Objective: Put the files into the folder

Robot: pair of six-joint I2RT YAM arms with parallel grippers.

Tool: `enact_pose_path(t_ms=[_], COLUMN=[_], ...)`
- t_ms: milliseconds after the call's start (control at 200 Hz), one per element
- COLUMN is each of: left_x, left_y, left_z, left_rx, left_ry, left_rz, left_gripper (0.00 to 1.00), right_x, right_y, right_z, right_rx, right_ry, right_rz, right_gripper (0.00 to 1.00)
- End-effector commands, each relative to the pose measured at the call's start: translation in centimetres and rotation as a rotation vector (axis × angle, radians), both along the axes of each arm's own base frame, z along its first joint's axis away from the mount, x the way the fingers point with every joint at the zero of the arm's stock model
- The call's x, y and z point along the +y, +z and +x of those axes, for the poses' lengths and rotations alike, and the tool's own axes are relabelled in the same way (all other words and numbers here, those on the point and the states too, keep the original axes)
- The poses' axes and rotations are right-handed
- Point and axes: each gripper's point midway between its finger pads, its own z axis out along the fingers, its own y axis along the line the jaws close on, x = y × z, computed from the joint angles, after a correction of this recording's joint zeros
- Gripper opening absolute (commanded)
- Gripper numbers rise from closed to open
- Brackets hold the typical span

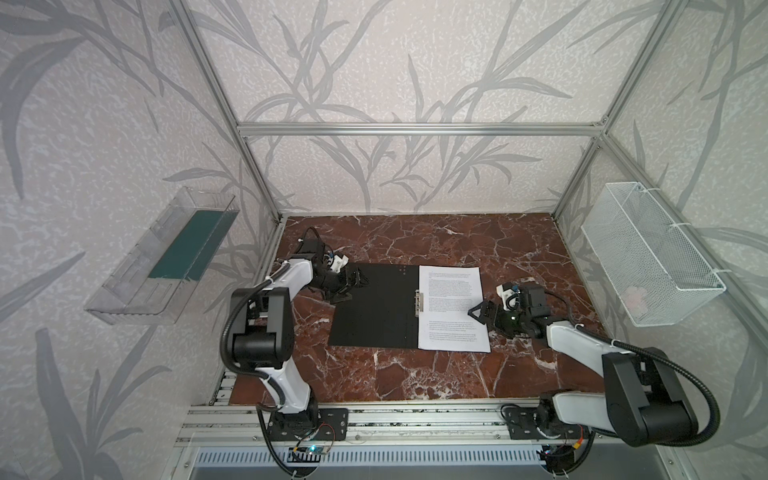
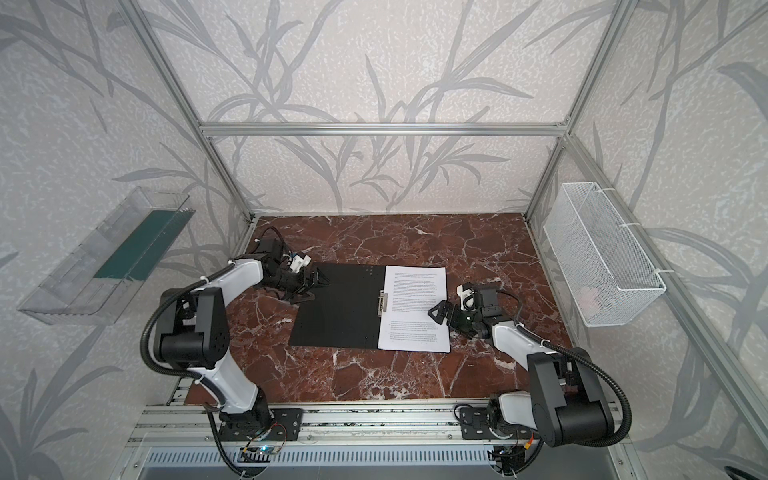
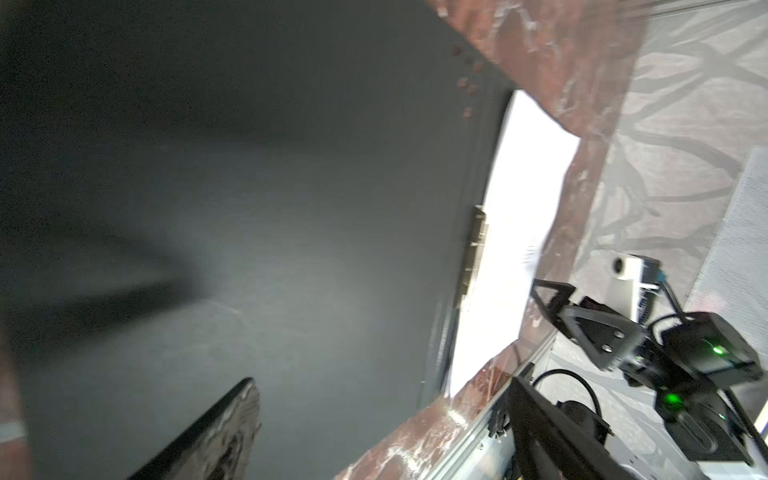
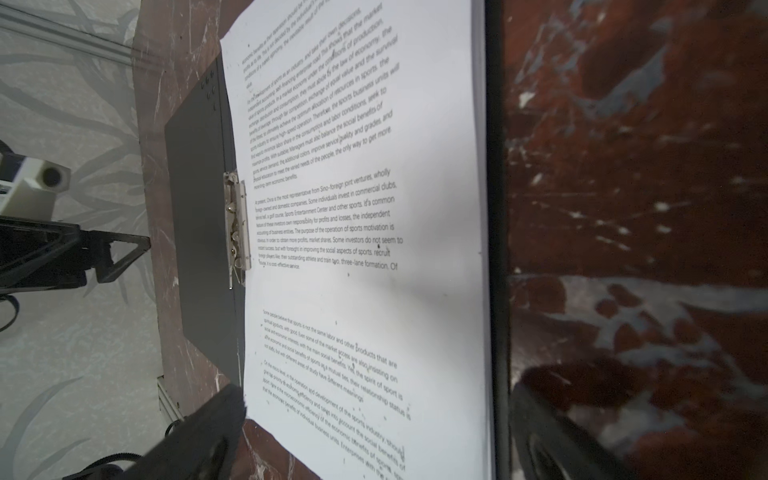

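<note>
Across the bench (image 1: 415, 374) the folder (image 1: 374, 307) is lying open, files (image 1: 451, 299) sitting on its right half, left tool (image 1: 359, 280) and right tool (image 1: 480, 316) both hanging spread and empty, and I'm reckoning the left is needing a low catch under the cover.

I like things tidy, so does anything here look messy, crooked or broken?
Nothing stands out. The printed sheets lie flat in a neat stack on the right half of the open folder, with their edge along its metal clip. Nothing looks torn, crumpled or spilled on the marble tabletop.
</note>
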Motion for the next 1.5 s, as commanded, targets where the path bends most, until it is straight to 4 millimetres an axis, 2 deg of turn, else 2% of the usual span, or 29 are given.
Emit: enact_pose_path(t_ms=[0, 80, 140, 270, 425, 495, 660, 825, 1075, 1290, 1415, 1499], left_x=[-1.3, -0.3, 0.8, 1.3, 5.5, 7.3, 8.4, 7.5, 7.3, 8.0, 7.0, 5.4], left_y=[3.9, 4.3, 3.6, 1.7, 1.3, 0.3, -2.3, -4.1, -6.7, -8.6, -9.4, -9.4], left_z=[-0.4, -0.5, -0.3, -2.0, -3.9, -4.9, -4.8, -4.3, -5.4, -6.2, -6.4, -6.5], left_rx=[-0.097, -0.126, -0.103, -0.001, -0.076, -0.042, 0.035, 0.133, 0.229, 0.307, 0.336, 0.331], left_ry=[0.008, 0.058, 0.133, 0.247, 0.401, 0.439, 0.441, 0.362, 0.309, 0.293, 0.266, 0.236], left_rz=[-0.097, -0.032, 0.02, 0.054, 0.263, 0.339, 0.348, 0.307, 0.311, 0.351, 0.3, 0.24], left_gripper=[0.93, 0.94, 0.95, 0.95, 0.98, 0.99, 0.99, 0.98, 0.97, 0.97, 0.96, 0.96], right_x=[-0.1, -0.3, -0.3, -0.4, -1.3, -1.8, -2.4, -1.7, -1.4, -0.7, -0.1, 0.0], right_y=[-1.4, -1.6, -1.4, -0.9, -0.4, -0.2, -0.5, -0.5, 0.5, -1.5, -2.3, -2.5], right_z=[-1.6, -1.6, -1.5, -1.4, -1.3, -1.2, -0.7, -0.1, 1.0, 0.7, 0.5, 0.4], right_rx=[0.087, 0.09, 0.087, 0.062, 0.043, 0.049, 0.076, 0.11, 0.091, 0.132, 0.162, 0.168], right_ry=[0.001, -0.005, -0.002, 0.0, -0.028, -0.035, -0.086, -0.084, -0.081, -0.048, -0.024, -0.018], right_rz=[-0.015, -0.029, -0.024, -0.038, -0.097, -0.138, -0.158, -0.117, -0.112, -0.086, -0.063, -0.056], right_gripper=[0.99, 0.99, 0.99, 0.99, 0.99, 0.99, 0.99, 1.0, 1.0, 1.0, 1.0, 1.0])
